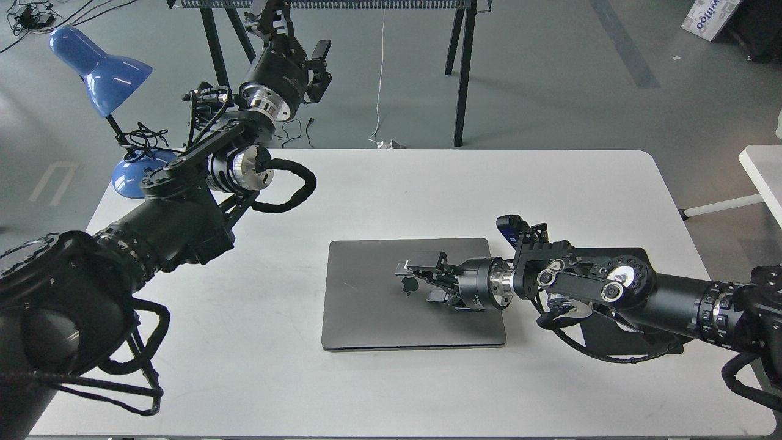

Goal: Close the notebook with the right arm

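At far left a blue desk lamp (101, 73) stands on the table (427, 183) corner. The left arm (183, 201) is raised well clear of the work, its left gripper (317, 67) held high over the back edge with jaws apart. Mid-table lies the notebook (366, 305), lid down flat, apple logo up, so the closing looks done. The right gripper (421, 278) hangs over the logo, jaws apart and holding nothing; whether it touches the lid I cannot tell. The right arm (611, 287) reaches in over the white table. The notebook looks stiff, smooth metal, likely slippery and scratch-prone: press flat on the lid near its front edge, no pinching.
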### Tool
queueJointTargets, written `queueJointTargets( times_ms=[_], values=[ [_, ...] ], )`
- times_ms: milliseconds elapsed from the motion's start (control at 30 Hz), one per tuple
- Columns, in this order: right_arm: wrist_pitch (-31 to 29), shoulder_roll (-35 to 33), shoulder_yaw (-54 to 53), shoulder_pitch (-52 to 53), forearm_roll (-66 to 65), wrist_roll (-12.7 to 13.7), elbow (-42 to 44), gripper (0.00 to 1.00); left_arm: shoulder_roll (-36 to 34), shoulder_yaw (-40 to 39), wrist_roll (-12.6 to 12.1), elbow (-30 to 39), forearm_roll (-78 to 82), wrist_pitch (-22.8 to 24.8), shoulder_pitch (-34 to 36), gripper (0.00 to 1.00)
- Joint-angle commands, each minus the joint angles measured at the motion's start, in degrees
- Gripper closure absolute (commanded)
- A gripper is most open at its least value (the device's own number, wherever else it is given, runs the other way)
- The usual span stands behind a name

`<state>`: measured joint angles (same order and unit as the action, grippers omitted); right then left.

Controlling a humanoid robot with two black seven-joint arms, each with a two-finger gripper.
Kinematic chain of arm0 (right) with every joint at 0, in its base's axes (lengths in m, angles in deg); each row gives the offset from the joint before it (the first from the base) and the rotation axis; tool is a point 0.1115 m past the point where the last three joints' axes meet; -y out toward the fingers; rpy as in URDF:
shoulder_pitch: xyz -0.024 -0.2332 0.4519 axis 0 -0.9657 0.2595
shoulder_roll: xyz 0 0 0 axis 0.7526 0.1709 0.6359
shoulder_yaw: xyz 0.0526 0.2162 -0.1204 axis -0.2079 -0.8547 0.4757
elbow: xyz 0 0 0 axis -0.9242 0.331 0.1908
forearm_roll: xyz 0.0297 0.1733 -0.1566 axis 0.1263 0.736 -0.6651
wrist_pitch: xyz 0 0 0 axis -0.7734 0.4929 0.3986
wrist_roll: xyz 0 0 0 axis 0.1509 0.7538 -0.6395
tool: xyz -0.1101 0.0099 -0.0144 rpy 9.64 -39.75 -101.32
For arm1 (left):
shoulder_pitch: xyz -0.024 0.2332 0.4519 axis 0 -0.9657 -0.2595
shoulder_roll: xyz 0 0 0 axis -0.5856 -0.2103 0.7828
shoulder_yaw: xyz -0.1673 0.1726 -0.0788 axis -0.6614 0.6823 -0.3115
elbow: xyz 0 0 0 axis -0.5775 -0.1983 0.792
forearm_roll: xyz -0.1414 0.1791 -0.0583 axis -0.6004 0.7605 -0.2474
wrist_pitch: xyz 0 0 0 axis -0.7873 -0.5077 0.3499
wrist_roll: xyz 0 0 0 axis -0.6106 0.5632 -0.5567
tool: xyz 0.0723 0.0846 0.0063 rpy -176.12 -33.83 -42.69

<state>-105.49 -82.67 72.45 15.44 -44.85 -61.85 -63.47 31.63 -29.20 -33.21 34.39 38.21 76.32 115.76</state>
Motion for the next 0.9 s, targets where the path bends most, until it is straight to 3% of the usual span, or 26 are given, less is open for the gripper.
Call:
queueJointTargets(
  times_ms=[0, 300, 633, 867],
  values=[
    [0.8, 0.1, 0.1, -0.8, -0.2, 0.2, 0.1, 0.00, 0.0, 0.0, 0.0, 0.1, 0.0, 0.0, 0.0, 0.00],
    [1.1, 0.1, -2.3, 0.2, 0.1, 0.0, -0.2, 0.00, 0.0, 0.0, 0.0, 0.0, -0.1, 0.0, 0.0, 0.00],
    [1.2, -0.5, -14.4, 8.5, 0.3, 0.3, 0.6, 0.00, 0.1, 0.0, 0.0, 0.1, 0.0, 0.0, 0.0, 0.00],
    [1.2, -2.2, -30.9, 10.2, 0.4, 0.2, 3.7, 0.00, 0.1, 0.0, 0.0, 0.0, 0.0, 0.0, 0.0, 0.00]
  ],
)
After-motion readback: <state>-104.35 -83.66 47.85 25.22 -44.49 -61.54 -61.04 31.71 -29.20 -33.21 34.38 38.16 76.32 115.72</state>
